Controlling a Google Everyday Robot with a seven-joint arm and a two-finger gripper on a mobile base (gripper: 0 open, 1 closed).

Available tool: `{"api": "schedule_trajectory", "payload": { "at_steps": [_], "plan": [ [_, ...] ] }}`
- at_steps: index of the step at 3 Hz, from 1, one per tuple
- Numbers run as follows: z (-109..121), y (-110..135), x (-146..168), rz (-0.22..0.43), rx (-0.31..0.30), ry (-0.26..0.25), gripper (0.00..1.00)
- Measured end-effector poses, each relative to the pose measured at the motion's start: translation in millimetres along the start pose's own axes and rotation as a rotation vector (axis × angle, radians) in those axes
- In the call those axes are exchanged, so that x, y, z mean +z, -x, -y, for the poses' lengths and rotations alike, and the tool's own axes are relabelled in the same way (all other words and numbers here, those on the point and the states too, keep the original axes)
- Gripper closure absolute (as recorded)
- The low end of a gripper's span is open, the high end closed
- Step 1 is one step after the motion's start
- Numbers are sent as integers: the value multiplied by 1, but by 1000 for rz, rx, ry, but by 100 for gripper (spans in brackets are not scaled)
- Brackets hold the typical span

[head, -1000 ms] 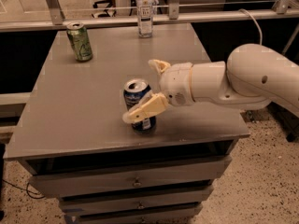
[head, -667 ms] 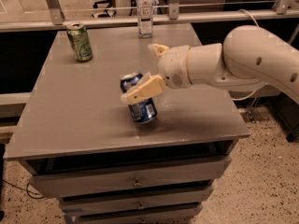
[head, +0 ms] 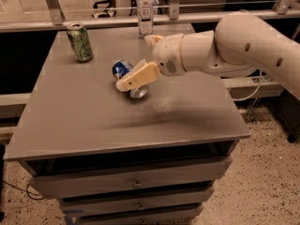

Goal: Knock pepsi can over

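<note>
The pepsi can [head: 123,68] is dark blue and lies tipped on its side near the middle of the grey table [head: 93,121]. One silver end [head: 139,92] points toward the front. My gripper [head: 135,62] is right over the can, coming in from the right on the white arm [head: 243,41]. Its near cream finger [head: 138,77] lies across the can and hides its middle. The far finger [head: 151,38] sticks out behind the can. The fingers stand spread apart, not clamped on the can.
A green can [head: 79,42] stands upright at the table's back left. A clear plastic bottle [head: 146,11] stands at the back edge, just behind my gripper. A metal railing [head: 187,16] runs behind the table. Drawers [head: 136,182] sit under the tabletop.
The pepsi can went from upright to tilted to lying on its side. My gripper swept it toward the back of the table and moved that way with it.
</note>
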State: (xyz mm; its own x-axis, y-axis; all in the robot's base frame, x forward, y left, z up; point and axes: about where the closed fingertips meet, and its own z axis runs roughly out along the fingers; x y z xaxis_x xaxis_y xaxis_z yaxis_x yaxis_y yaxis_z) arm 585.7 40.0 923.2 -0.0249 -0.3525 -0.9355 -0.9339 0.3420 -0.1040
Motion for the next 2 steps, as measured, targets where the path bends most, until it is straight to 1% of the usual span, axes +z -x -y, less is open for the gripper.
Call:
{"api": "schedule_trajectory", "payload": {
  "at_steps": [2],
  "plan": [
    [-23, -44, 9, -39, 81, 62, 0]
  ]
}}
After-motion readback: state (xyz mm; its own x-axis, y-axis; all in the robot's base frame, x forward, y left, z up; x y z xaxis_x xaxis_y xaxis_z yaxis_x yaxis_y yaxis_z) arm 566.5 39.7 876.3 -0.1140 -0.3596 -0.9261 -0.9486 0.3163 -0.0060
